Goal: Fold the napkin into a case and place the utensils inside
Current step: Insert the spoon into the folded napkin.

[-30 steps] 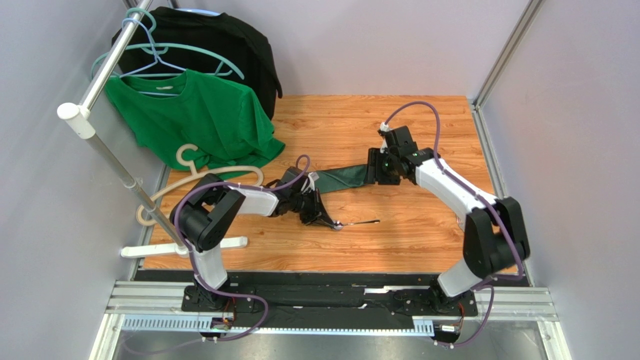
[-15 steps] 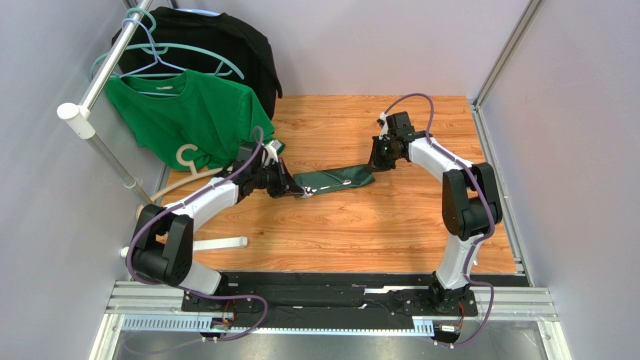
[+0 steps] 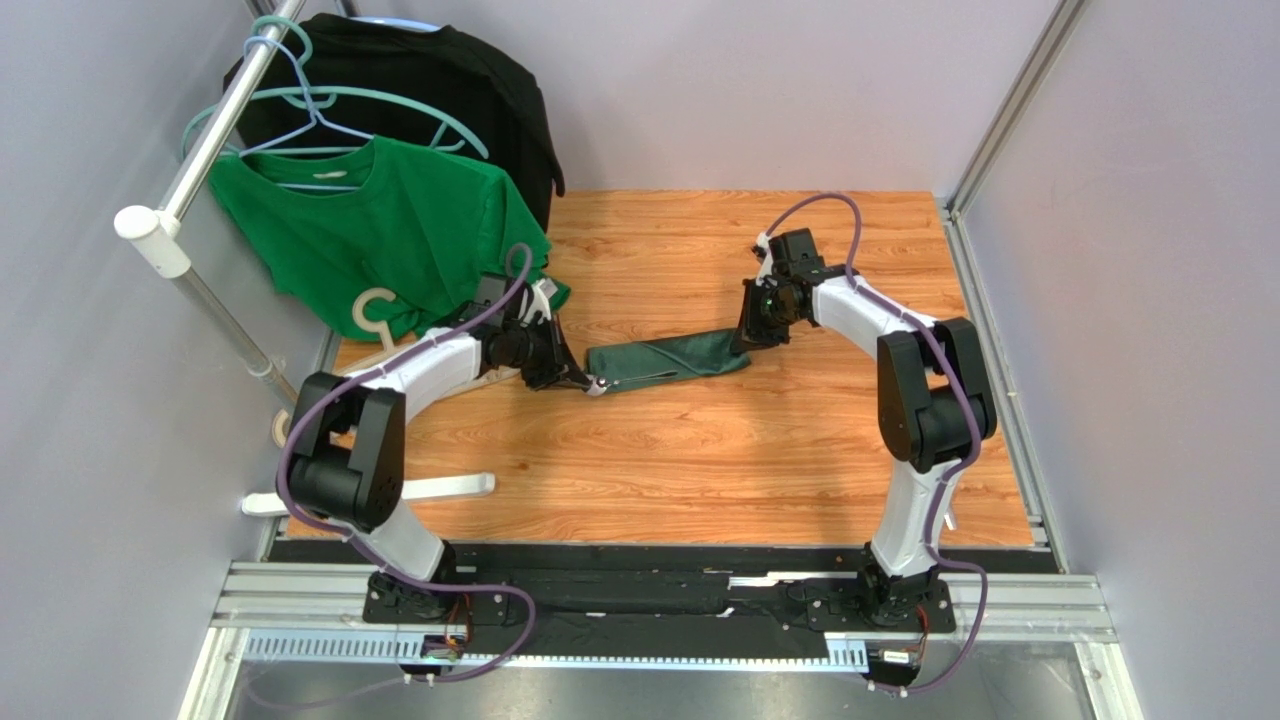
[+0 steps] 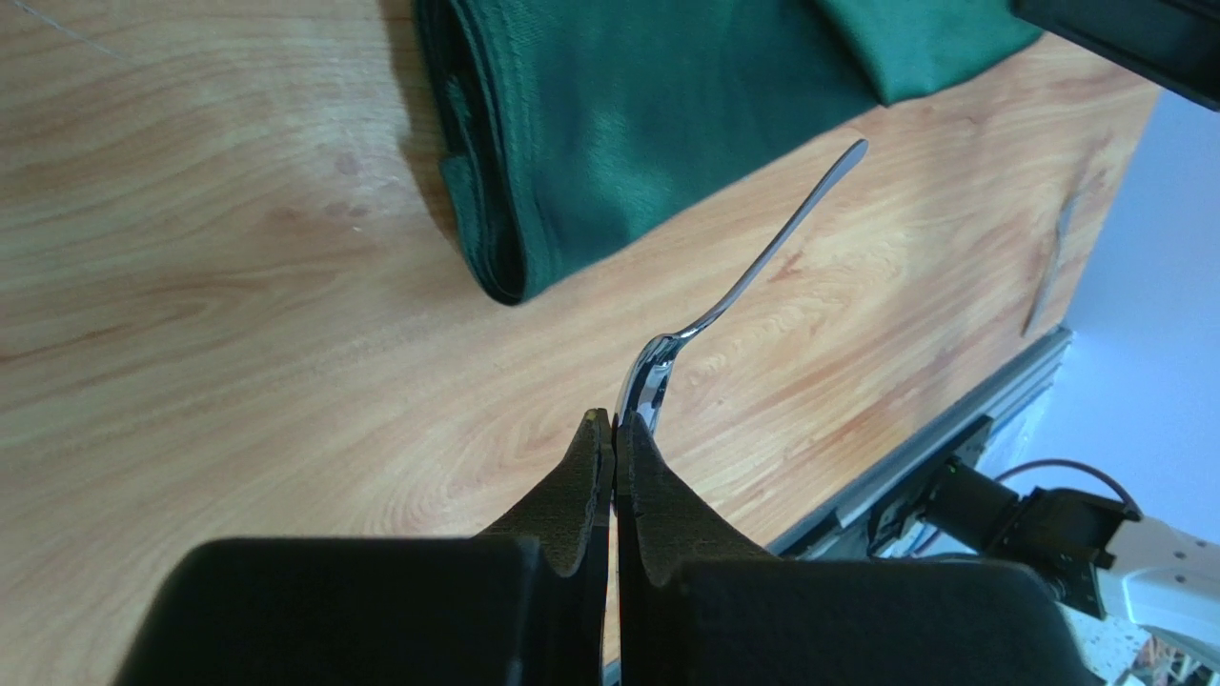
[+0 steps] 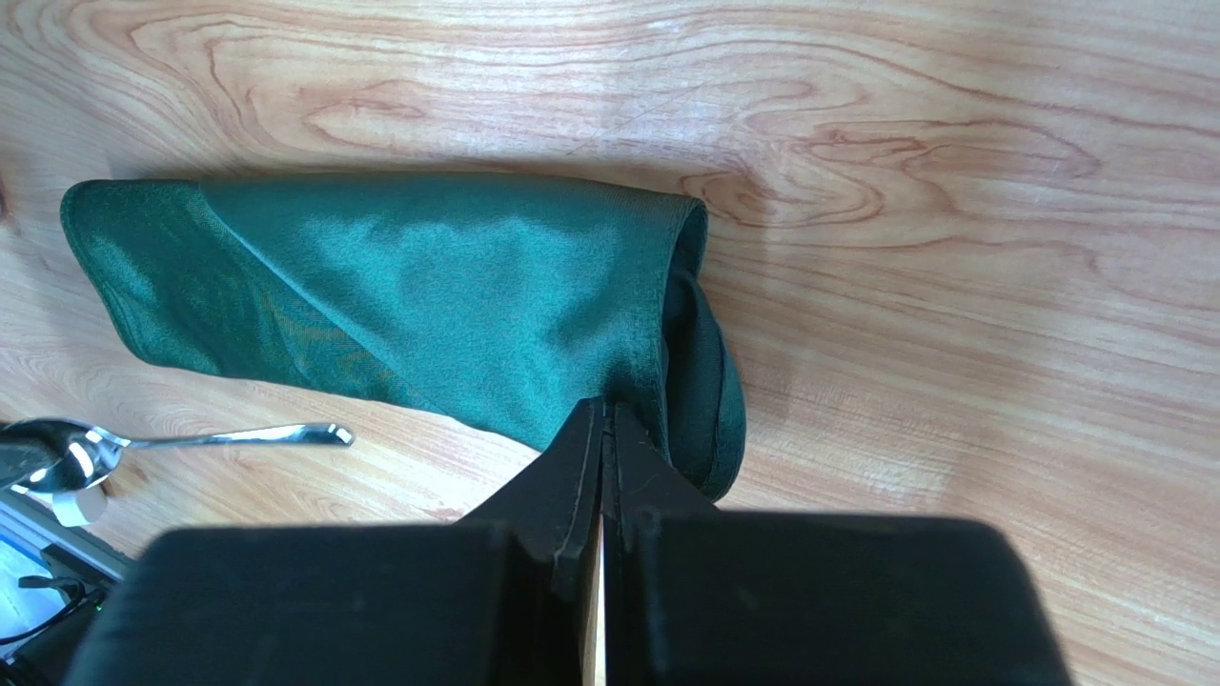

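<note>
- Case first. Where is it?
- It lies flat on the wooden tabletop, about in the middle, between the two arms.
- Which way does it point?
- It is a long, thin strip of dark green cloth. Its long side runs from left to right. It is a bit slanted too: the left end sits nearer to the arms' bases and the right end sits farther back.
- What is the left tool doing?
- It is squeezed tight on a shiny spoon. It holds the spoon by the bowl end, just off the left end of the case.
- Where does the spoon point?
- Its handle sticks out away from the tool, toward the right. It runs close along the near long edge of the case. The spoon is outside the cloth, not in it.
- And the right tool?
- It is closed all the way. Its tips press on the right end of the case, where the layers gape a little. I cannot tell if any cloth is pinched between them.
- Anything else?
- A brighter green T-shirt hangs at the far left, well apart from the case.
</note>
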Motion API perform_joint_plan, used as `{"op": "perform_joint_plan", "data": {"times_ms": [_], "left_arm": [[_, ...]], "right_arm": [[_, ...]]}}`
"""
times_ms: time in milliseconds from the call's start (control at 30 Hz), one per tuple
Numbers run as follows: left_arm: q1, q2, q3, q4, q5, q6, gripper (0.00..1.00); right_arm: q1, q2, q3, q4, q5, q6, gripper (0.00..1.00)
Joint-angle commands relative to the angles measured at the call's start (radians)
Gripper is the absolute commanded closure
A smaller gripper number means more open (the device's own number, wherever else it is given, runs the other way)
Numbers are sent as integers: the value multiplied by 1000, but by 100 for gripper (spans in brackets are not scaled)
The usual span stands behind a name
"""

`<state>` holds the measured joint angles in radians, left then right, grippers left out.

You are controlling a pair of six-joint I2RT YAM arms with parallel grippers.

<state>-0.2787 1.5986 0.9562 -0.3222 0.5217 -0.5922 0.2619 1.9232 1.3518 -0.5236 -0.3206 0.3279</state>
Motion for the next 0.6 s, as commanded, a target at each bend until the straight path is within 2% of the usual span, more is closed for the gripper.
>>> {"op": "perform_joint_plan", "data": {"times_ms": [0, 167, 267, 567], "left_arm": [[10, 47, 52, 17, -37, 37, 100], [10, 64, 62, 49, -75, 15, 100], [16, 86, 107, 6, -101, 35, 100], [29, 152, 167, -2, -98, 28, 100]], "right_arm": [[-10, 16, 18, 36, -9, -4, 100], [-12, 26, 20, 40, -12, -7, 100], [-18, 33, 21, 42, -21, -6, 100], [-18, 37, 26, 42, -23, -7, 100]]}}
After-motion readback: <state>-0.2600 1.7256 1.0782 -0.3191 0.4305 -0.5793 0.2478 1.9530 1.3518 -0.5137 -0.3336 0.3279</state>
